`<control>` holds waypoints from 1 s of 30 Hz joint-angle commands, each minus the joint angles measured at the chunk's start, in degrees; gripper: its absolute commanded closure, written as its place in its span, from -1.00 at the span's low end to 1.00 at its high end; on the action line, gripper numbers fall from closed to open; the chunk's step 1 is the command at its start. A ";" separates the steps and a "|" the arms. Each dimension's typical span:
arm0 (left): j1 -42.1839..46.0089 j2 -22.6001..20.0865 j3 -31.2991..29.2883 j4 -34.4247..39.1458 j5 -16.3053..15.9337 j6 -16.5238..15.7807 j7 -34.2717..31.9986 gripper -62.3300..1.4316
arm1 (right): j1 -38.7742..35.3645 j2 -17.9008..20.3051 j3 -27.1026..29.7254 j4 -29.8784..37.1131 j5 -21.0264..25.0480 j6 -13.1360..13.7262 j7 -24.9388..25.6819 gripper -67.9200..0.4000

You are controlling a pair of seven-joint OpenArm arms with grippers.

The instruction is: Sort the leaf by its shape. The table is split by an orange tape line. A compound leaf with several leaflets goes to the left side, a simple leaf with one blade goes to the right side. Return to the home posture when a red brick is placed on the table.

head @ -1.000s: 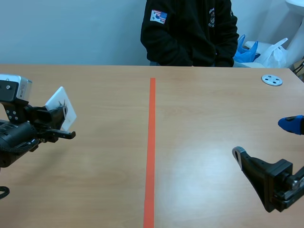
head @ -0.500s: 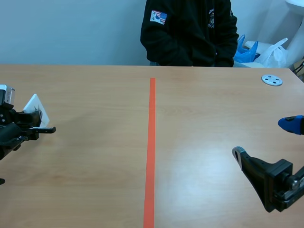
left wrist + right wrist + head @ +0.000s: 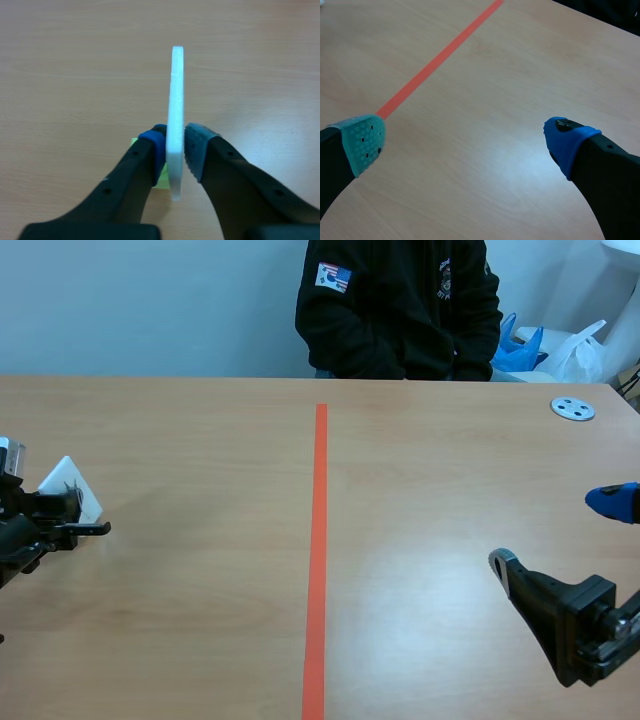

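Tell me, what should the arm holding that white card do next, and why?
Likely lower the white card onto the table and open the fingers. The left gripper is shut on it, edge-on between the pads, well to the left of the orange tape line, so it seems to be at its side. Whether the card touches the wood cannot be told.

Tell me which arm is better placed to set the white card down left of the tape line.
Left. The left gripper is shut on the white card, over that side; the right gripper is open, beyond the orange tape line.
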 commanded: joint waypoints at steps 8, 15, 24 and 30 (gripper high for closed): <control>-0.55 -0.31 -0.04 2.01 -0.22 0.09 -1.22 -0.51 | 0.66 -0.02 0.07 1.09 0.37 -0.22 0.63 -1.00; 3.02 -2.69 -0.04 10.27 -0.44 0.04 -1.70 -0.98 | 0.66 -0.02 0.07 1.09 0.37 -0.22 0.61 -1.00; 14.64 -8.20 -0.07 32.30 -1.22 -0.15 4.39 -1.00 | 0.66 -0.02 0.07 1.09 0.35 -0.22 0.61 -1.00; 25.88 -9.14 -0.11 50.29 -1.22 -1.18 10.08 -1.00 | 0.66 -0.02 0.07 1.09 0.35 -0.24 0.61 -1.00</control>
